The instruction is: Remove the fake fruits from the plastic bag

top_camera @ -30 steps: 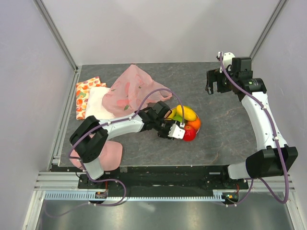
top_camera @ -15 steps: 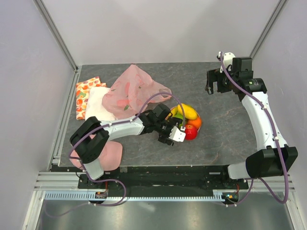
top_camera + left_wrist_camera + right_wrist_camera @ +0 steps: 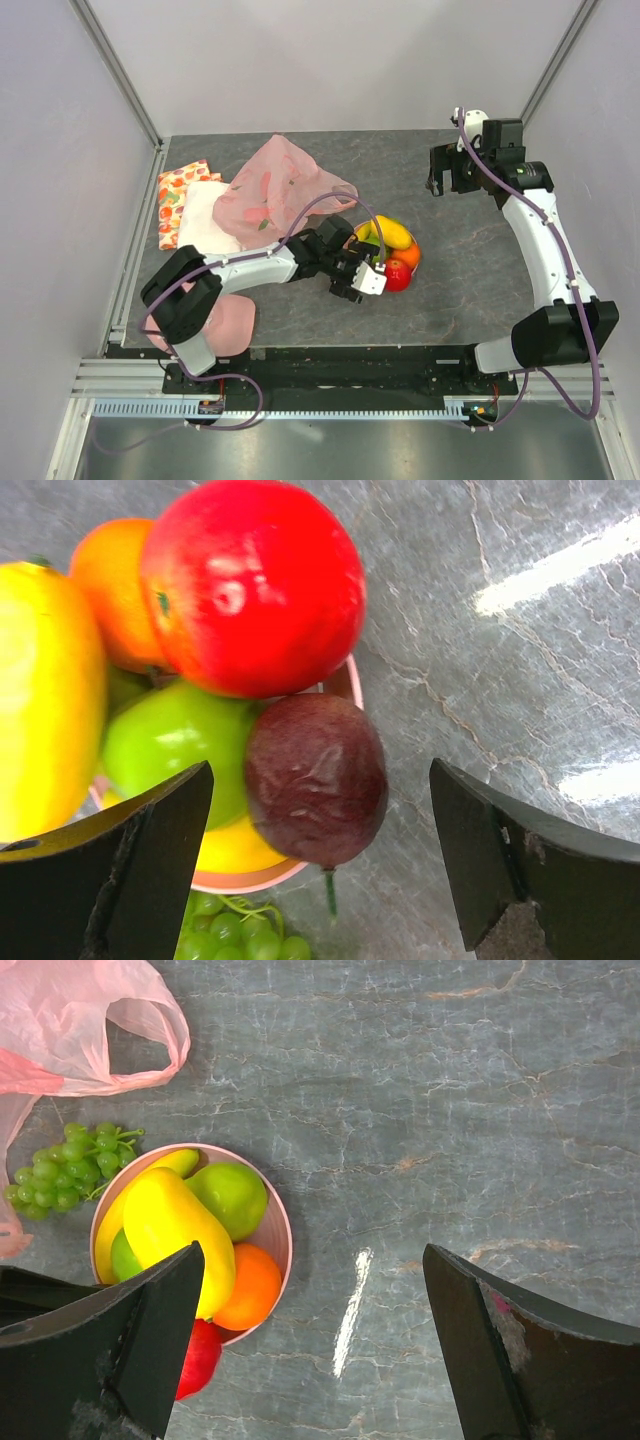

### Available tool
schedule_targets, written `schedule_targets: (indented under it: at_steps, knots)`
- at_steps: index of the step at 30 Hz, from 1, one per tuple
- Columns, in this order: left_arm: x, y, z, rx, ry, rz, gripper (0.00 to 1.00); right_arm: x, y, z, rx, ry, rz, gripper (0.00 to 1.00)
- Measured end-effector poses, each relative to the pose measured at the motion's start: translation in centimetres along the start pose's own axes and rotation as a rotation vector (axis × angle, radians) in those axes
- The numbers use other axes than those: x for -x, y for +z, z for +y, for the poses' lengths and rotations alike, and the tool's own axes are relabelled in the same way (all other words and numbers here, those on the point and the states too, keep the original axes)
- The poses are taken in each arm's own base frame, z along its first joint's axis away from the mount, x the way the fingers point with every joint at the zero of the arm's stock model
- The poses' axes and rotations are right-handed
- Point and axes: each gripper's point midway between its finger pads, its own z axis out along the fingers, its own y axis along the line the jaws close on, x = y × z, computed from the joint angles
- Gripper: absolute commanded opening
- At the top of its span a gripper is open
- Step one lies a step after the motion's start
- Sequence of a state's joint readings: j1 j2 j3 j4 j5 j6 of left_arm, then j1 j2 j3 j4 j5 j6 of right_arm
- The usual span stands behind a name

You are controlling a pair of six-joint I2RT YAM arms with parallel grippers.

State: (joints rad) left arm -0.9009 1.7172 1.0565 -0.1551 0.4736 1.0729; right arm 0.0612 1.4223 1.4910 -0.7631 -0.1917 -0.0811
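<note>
The grey bench (image 3: pixel 480 270) carries at its rear left the plastic bag (image 3: pixel 275 190), crumpled, with one handle loop open toward the middle. Some coloured spots show through it, but I cannot tell if a fruit is inside. Near this loop stands the pink plate (image 3: pixel 281 1228), heaped with fake fruits: yellow mango (image 3: pixel 175 1225), red apple (image 3: pixel 250 585), green apple (image 3: pixel 232 1195), orange (image 3: pixel 250 1285) and, at the rim, the dark plum (image 3: pixel 315 780). The green grapes (image 3: pixel 60 1155) lie on the bench between plate and bag. The left claw (image 3: pixel 373 275) hangs spread over the plum and pinches nothing; the right claw (image 3: pixel 440 178) is spread too, well apart at the rear right. I think the risk is the heap: apple and plum sit at the edge, so a finger that brushes them could make one roll off the plate.
</note>
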Motion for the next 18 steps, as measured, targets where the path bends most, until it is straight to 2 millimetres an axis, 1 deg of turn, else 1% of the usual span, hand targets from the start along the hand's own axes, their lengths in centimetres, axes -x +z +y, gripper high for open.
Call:
schedule_targets:
  at_steps: [5,9,11,13,14,15,18]
  knots:
    - [1.2,-1.2,1.0,0.037,0.021,-0.02,0.94,-0.1,0.2,0.2,0.011,0.008,0.005,0.98]
    - [1.9,-2.1,1.5,0.057,0.029,-0.028,0.95,-0.3,0.6,0.2,0.017,0.012,0.013,0.98]
    - [2.0,-3.0,1.8,0.073,0.012,-0.028,0.96,-0.3,0.8,0.2,0.019,0.014,0.018,0.98]
    - [1.7,-4.5,2.7,0.102,-0.071,-0.019,0.94,-0.1,0.8,0.2,0.019,0.014,0.016,0.98]
    - [1.4,-5.2,3.5,0.121,-0.115,-0.009,0.93,0.0,0.9,0.2,0.019,0.014,0.014,0.98]
    - [1.0,-6.3,4.8,0.151,-0.192,0.006,0.92,0.2,0.9,0.2,0.018,0.013,0.009,0.98]
    - [-0.2,-10.5,10.1,0.288,-0.415,0.048,0.9,0.6,0.8,0.2,0.018,0.011,-0.002,0.98]
